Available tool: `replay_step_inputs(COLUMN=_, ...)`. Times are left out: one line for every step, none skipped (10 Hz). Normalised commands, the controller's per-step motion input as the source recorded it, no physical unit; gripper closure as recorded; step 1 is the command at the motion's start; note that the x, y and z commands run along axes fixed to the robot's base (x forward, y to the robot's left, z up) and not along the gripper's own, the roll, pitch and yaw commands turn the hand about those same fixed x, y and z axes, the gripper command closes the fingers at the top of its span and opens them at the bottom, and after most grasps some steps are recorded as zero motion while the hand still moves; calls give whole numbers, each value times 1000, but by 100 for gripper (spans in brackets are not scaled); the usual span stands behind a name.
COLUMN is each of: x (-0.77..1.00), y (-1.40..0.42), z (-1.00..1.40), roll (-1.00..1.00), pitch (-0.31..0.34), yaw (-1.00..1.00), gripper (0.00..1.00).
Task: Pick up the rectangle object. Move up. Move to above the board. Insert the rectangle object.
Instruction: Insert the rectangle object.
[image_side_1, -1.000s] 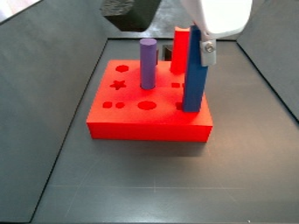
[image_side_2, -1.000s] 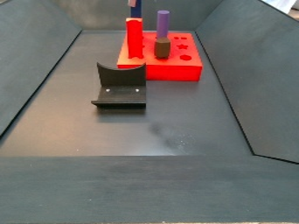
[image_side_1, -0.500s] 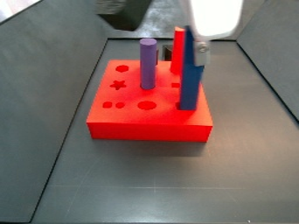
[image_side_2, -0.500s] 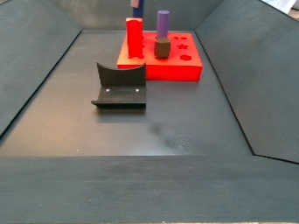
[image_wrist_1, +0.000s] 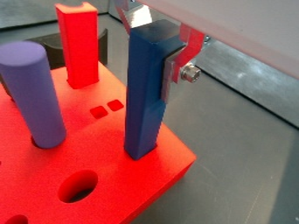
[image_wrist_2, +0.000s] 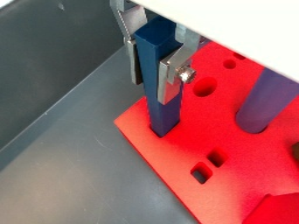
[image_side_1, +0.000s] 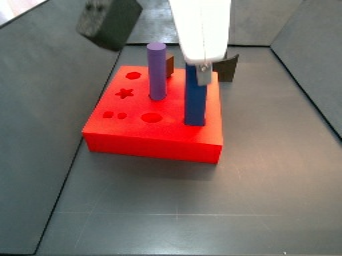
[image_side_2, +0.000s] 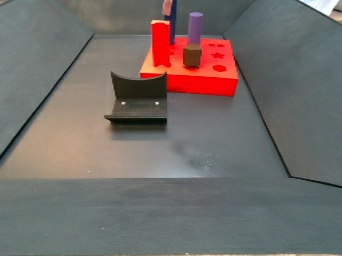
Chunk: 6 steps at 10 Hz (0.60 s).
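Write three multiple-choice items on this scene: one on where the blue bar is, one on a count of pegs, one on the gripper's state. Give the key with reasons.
1. Where does the blue bar stand?
A. Flat on the floor
B. Upright, its lower end in the board near an edge
C. On the fixture

2. How many pegs stand upright on the board?
A. One
B. Five
C. Three

3. What is the gripper doing?
A. Shut on the blue bar
B. Open, far above the board
C. Shut on the purple cylinder

Key:
1 B, both wrist views show its lower end in the board by the edge.
2 C, the blue bar, purple cylinder and red post stand there.
3 A, in both wrist views the silver fingers press the bar's sides above the board.
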Motion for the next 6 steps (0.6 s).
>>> replay_step_inputs(x=469, y=-303, z=-323, roll=311, pitch=133, yaw=-83, gripper=100)
replay_step_inputs(x=429, y=-134, z=-263, roll=237, pitch=157, yaw=-137, gripper=100)
replay_step_inputs(x=154, y=0, z=-209, roll=160, pitch=100, yaw=-80, gripper=100)
replay_step_inputs(x=0, y=0, z=-177, roll=29, pitch=0, yaw=-29, gripper=100)
replay_step_inputs(x=-26, y=74, z=0, roll=-66, pitch=-106, yaw=-17, gripper=100)
replay_step_inputs(x=0, y=0, z=0, roll=0, pitch=0, yaw=0, gripper=100)
